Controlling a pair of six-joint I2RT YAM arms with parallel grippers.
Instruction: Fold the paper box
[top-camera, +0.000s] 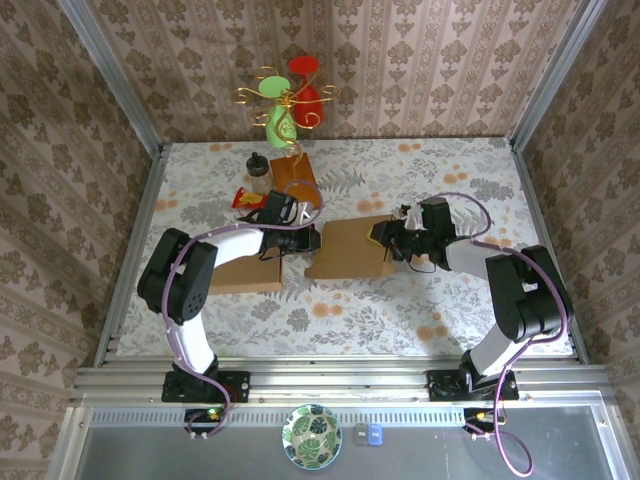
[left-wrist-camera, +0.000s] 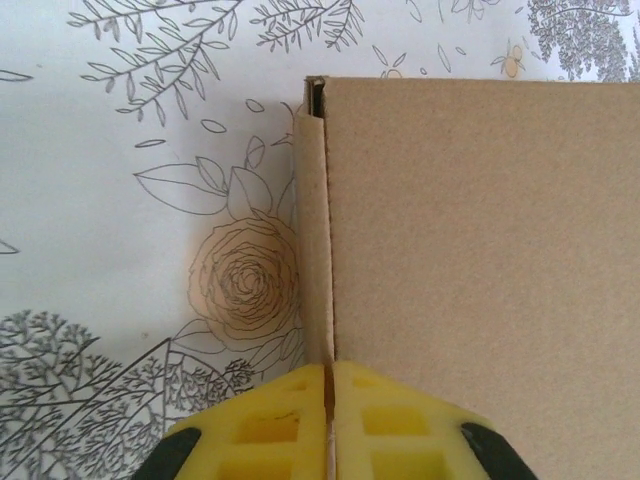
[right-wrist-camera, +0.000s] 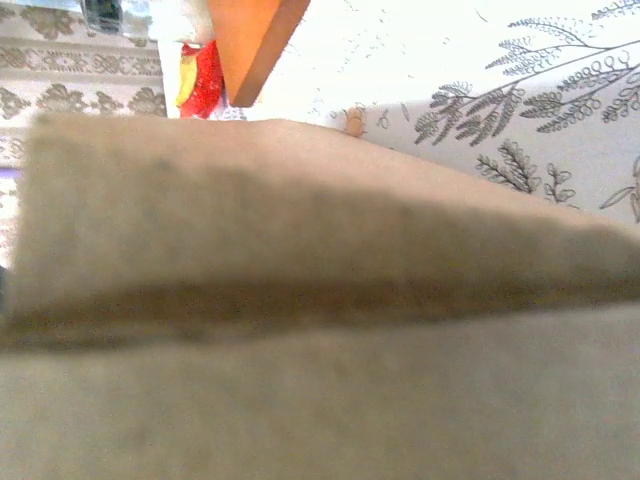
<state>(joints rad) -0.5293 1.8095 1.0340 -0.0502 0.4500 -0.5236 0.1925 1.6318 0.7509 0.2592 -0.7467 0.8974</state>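
Observation:
The paper box (top-camera: 345, 250) is a brown cardboard piece held up at a tilt mid-table between the two arms. My left gripper (top-camera: 305, 240) is at its left edge. In the left wrist view its yellow fingers (left-wrist-camera: 280, 420) are pressed together on the narrow side flap (left-wrist-camera: 315, 240), which stands folded up along the box panel (left-wrist-camera: 480, 230). My right gripper (top-camera: 385, 243) sits at the box's right edge. Blurred cardboard (right-wrist-camera: 300, 380) close to the right wrist camera hides that gripper's fingers, and the raised edge shows as a dark crease.
A second flat cardboard piece (top-camera: 245, 275) lies under the left arm. Behind the box are an orange-brown board (top-camera: 298, 175), a dark bottle (top-camera: 258, 168) and a red packet (top-camera: 243, 198). A green and red ornament (top-camera: 285, 100) stands at the back wall.

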